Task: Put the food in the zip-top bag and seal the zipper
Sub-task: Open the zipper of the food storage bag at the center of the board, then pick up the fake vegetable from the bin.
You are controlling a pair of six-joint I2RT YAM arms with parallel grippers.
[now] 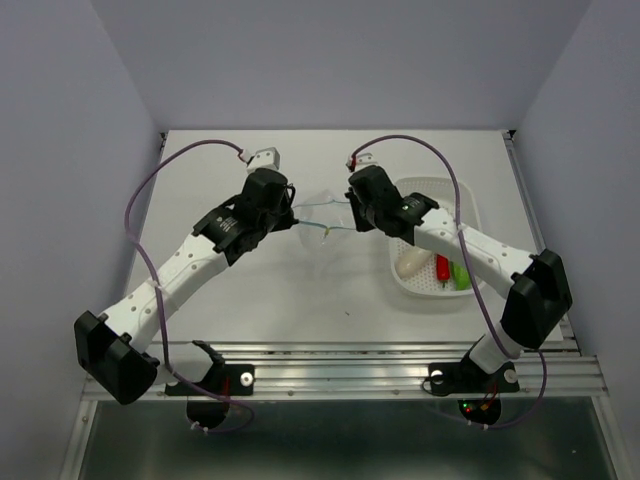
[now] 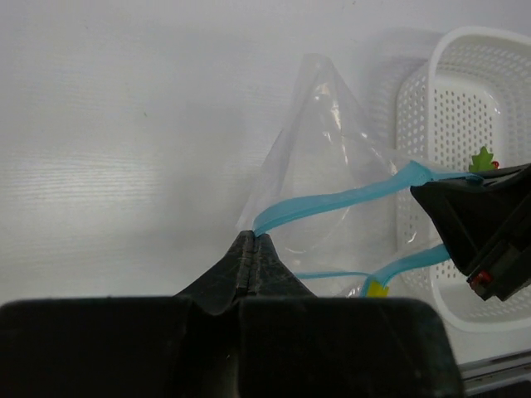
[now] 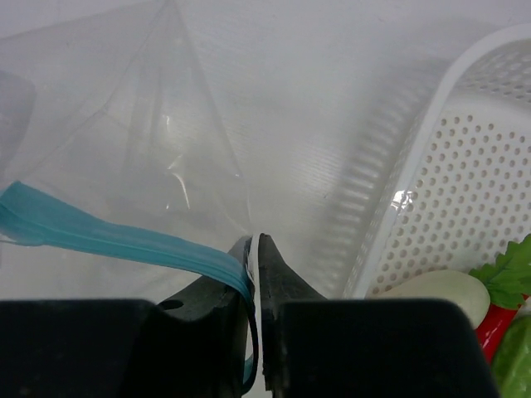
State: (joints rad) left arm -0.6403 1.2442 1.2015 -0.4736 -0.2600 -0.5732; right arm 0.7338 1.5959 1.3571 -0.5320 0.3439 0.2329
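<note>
1. The bag, clear and crinkly, hangs stretched between the two tools over the middle of the bench, just left of the basket. Whether its lower edge touches the bench cannot be told.
2. Its zipper is unsealed. In the left wrist view the two blue strips run apart, one above the other, and the mouth gapes between them.
3. The left tool is clenched on the bag at the corner where the upper strip ends, with its jaws pressed together.
4. The right tool is grasping the zipper at the opposite end. In the right wrist view one blue strip passes between its jaws, which are closed to a thin slit.
5. The two tools face each other across the bag, near but apart.
6. The food lies in the near end of the basket. In the top view the white radish is on the left, the red chili in the middle and the green pod on the right, side by side.
7. The basket, white and perforated, sits on the right part of the bench. The right arm crosses over it.
</note>
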